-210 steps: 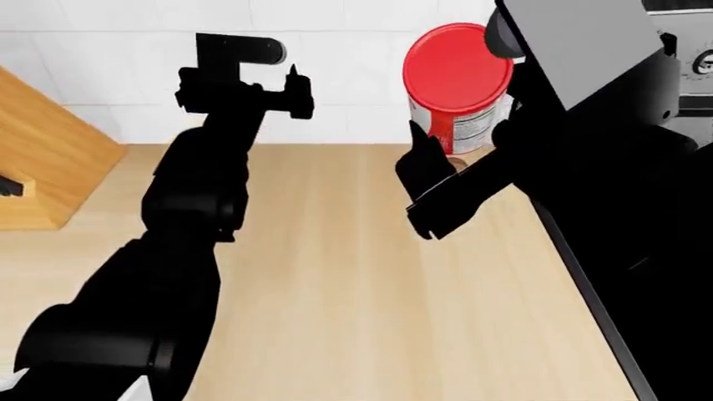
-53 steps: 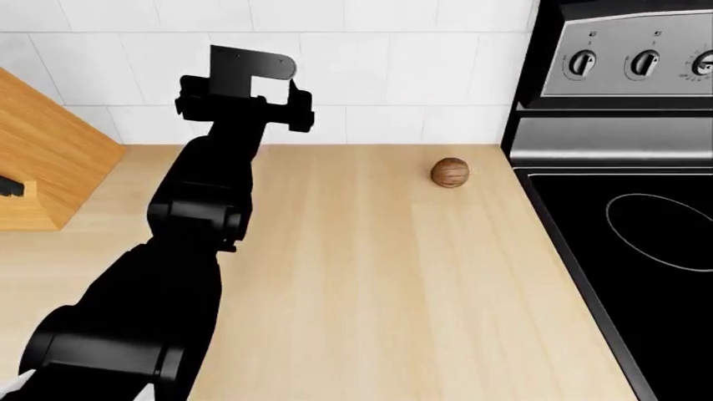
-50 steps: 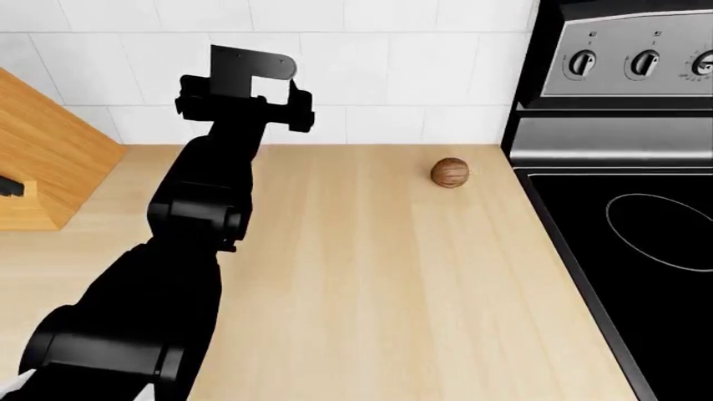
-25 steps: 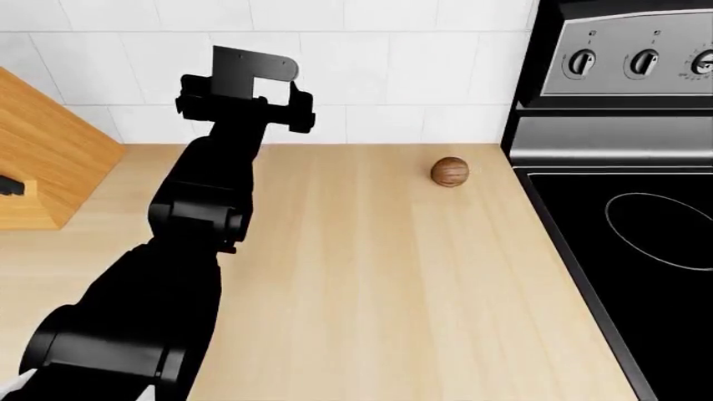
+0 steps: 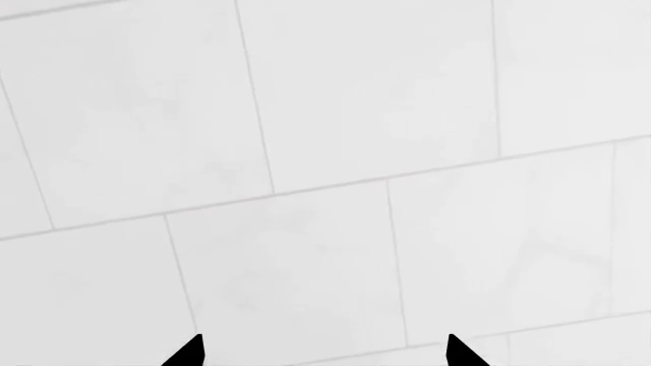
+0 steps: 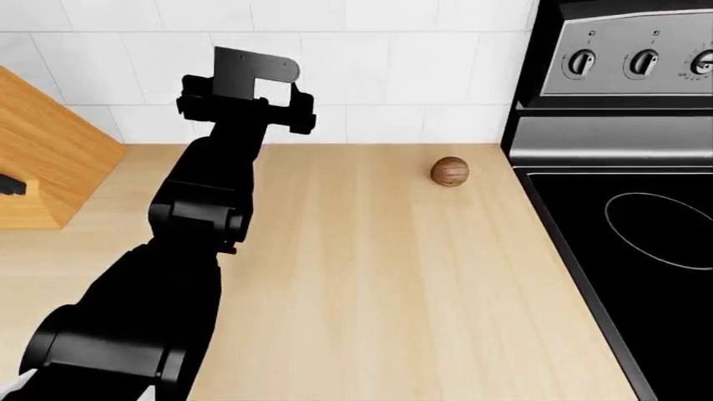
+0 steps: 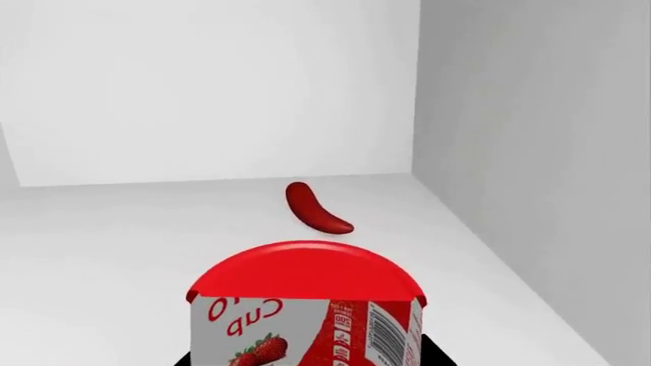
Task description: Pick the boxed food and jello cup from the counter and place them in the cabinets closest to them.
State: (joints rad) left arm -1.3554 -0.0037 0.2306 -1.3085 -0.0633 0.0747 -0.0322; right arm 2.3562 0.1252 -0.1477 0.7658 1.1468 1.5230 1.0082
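In the right wrist view my right gripper (image 7: pixel 305 358) is shut on the jello cup (image 7: pixel 305 309), which has a red lid and a white-and-red strawberry side. It holds the cup inside a white cabinet (image 7: pixel 529 152), over the shelf. The right gripper is out of the head view. My left gripper (image 6: pixel 247 92) is raised over the back of the pale-wood counter (image 6: pixel 402 284), close to the tiled wall. It is open and empty, with only white tiles between its fingertips (image 5: pixel 194 352). The boxed food is out of view.
A red chili-shaped thing (image 7: pixel 317 208) lies on the cabinet shelf behind the cup. A brown walnut-like ball (image 6: pixel 449 171) sits on the counter near the black stove (image 6: pixel 635 225). A wooden knife block (image 6: pixel 45 159) stands at the left.
Since about four seconds ago the right arm and the jello cup have left the head view. Over the last second nothing in the head view has visibly moved.
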